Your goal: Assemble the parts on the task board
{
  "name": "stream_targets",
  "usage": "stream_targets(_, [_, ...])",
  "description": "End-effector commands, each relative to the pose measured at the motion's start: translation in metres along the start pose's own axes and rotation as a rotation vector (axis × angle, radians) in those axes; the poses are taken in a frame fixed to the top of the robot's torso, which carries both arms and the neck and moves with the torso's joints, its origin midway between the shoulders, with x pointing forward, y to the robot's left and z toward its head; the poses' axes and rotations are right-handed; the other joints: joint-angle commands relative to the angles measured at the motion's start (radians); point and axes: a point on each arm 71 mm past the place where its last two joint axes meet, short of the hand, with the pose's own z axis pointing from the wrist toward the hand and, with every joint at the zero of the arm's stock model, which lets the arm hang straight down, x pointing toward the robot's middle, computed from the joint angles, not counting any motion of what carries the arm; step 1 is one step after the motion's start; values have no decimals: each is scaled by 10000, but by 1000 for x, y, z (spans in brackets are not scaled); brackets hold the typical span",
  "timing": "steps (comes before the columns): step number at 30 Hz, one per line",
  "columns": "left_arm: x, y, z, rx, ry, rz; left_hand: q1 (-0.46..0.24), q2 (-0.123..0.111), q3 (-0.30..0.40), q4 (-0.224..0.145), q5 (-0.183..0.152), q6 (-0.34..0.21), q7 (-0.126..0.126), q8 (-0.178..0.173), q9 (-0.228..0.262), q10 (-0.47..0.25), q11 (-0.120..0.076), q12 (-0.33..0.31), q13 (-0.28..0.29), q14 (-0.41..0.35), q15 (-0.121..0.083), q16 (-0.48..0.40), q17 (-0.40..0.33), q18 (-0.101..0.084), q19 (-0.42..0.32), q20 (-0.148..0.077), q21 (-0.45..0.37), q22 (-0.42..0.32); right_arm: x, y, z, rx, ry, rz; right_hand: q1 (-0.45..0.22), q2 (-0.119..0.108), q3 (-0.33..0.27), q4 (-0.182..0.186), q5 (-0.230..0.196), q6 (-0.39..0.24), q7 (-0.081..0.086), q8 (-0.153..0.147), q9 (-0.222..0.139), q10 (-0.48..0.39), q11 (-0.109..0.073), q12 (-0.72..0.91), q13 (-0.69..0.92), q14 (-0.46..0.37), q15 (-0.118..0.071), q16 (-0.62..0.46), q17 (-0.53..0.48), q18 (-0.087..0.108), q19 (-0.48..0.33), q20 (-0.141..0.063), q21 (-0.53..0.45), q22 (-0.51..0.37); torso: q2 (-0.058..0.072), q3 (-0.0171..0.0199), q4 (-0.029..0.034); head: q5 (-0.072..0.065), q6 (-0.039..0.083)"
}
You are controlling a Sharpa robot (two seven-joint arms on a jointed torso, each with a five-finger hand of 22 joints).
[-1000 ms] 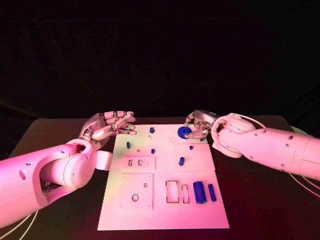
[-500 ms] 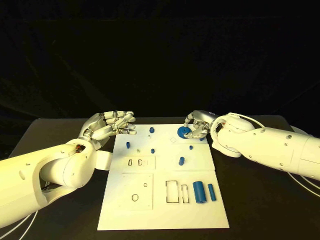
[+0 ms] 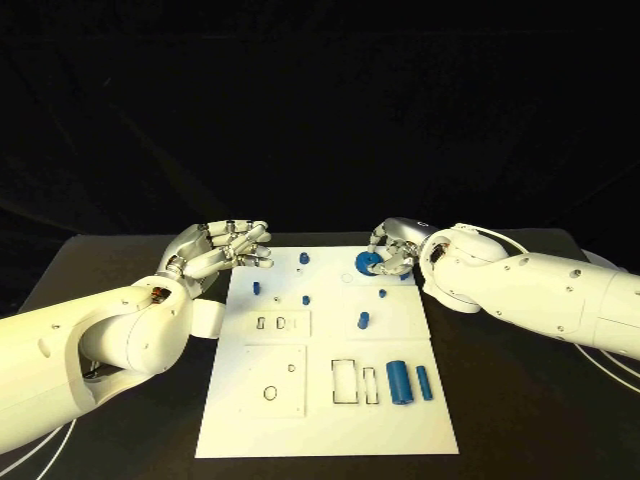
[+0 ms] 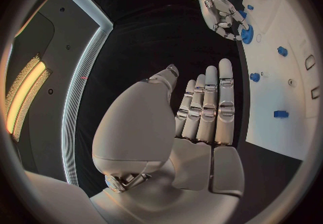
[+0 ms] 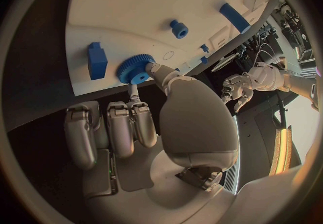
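Right hand (image 3: 392, 252): pinching a blue gear (image 3: 366, 264) between the thumb and a finger at the far right part of the task board (image 3: 327, 420); the remaining fingers are lying side by side, curled beside it.
Blue gear: sitting at the board's far edge, toothed rim and raised hub showing in the right wrist view (image 5: 135, 69); whether it is resting on the board or lifted just above it cannot be told.
Left hand (image 3: 216, 250): holding nothing, fingers extended and slightly apart, hovering just beside the board's far left corner.
Task board: lying in the middle of the black table (image 3: 522, 400), long side running away from the robot.
Large blue cylinder (image 3: 398, 383): lying on the near right part of the board.
Slim blue cylinder (image 3: 424, 384): lying just beside the large one, on its right.
Blue block (image 5: 97, 60): standing on the board near the gear.
Small blue pegs (image 3: 306, 300): standing scattered across the far half of the board.
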Motion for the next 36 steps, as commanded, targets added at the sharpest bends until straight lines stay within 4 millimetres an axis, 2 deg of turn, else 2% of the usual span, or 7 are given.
stream_targets(1, [2,-1,0,58,182,-121,-102,15,83,-10,34,-22,29,-34,16,105,1,-51,8,-56,11,47,36,93,-81,-23,72,22,6,-1,-2,82,-2,-955,72,107,103,-33,28,179,-42,65,13,411,-110,55,1934,980,-47,51,2189,-142,1046,15,43,2630,-5,5,1,-3,-3])
stream_targets(8, [2,-1,0,51,174,-118,-102,15,83,-10,34,-22,29,-34,16,105,1,-51,8,-56,11,47,36,93,-81,-23,72,22,3,8,-5,-472,-836,-1451,179,121,282,-106,18,412,-120,69,-29,459,-184,85,1980,980,-115,52,2191,-142,1046,-48,43,2630,-9,2,6,-21,-7])
stream_targets(16, [1,-1,0,52,170,-116,-92,26,95,-16,34,-18,28,-33,18,110,0,-56,8,-60,10,50,45,95,-85,-23,77,25,-1,21,-11,-1107,-1827,-1665,112,96,374,-73,-124,595,-176,53,-69,528,-236,131,2048,986,-163,57,2215,-142,1046,-95,43,2630,-13,-4,1,-6,45])
stream_targets(27, [1,-1,1,62,170,-115,-92,26,95,-16,34,-18,28,-33,18,110,0,-56,8,-60,10,50,45,95,-85,-23,77,25,-2,61,-23,-2189,-2393,-1817,9,47,434,-13,-70,669,-206,-32,-129,565,-267,153,2083,982,-194,52,2195,-142,1046,-130,43,2630,-4,-12,26,27,139])
stream_targets(31, [1,-1,1,70,164,-112,-92,26,95,-16,34,-18,28,-33,18,110,0,-56,8,-60,10,50,45,95,-85,-23,77,25,1,77,-23,-2537,-2438,-1812,1,46,447,-8,-56,674,-208,-49,-139,573,-271,159,2092,987,-198,58,2220,-142,1046,-134,43,2630,-1,-20,38,10,137])
stream_targets(32, [1,-1,1,72,162,-111,-92,26,95,-16,34,-18,28,-33,18,110,0,-56,8,-60,10,50,45,95,-85,-23,77,25,2,81,-22,-2620,-2444,-1809,-1,46,452,-6,-52,676,-209,-53,-141,584,-271,167,2103,988,-199,58,2222,-142,1046,-135,43,2630,6,-16,40,-8,194])
stream_targets(36, [1,-1,1,78,165,-112,-92,26,95,-16,34,-18,28,-33,18,110,0,-56,8,-60,10,50,45,95,-85,-23,77,25,7,98,-18,-2947,-2456,-1775,-2,46,457,-5,-48,677,-210,-59,-144,570,-273,156,2088,986,-200,57,2214,-142,1046,-137,43,2630,9,-18,44,88,192])
